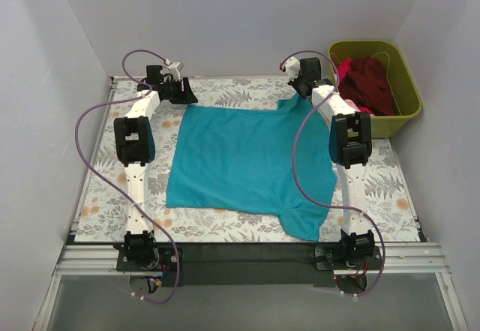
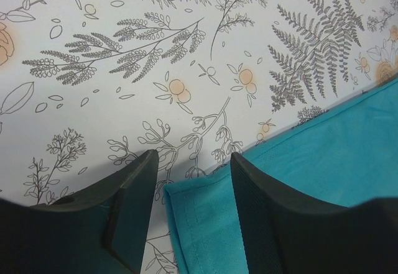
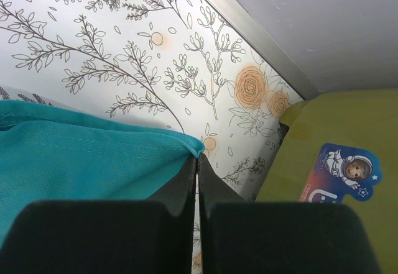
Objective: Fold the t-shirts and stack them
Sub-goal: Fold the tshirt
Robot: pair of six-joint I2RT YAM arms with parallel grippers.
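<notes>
Beside the olive-green bin (image 1: 390, 124), clamps the nearest corner of the teal t-shirt (image 1: 247, 158) in the fully closed right gripper (image 3: 198, 162). Farther from the bin, straddles the same edge's other corner with the left gripper (image 2: 194, 156), fingers apart, gripping nothing. Lies flat, lengthwise toward the bin.

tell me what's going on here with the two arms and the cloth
Two robot arms are working on a teal cloth t-shirt spread out on the floral-patterned table. The right gripper is shut on the shirt's far right corner; the left gripper is open, straddling the far left corner. A dark maroon shirt sits in the olive-green plastic bin.
</notes>
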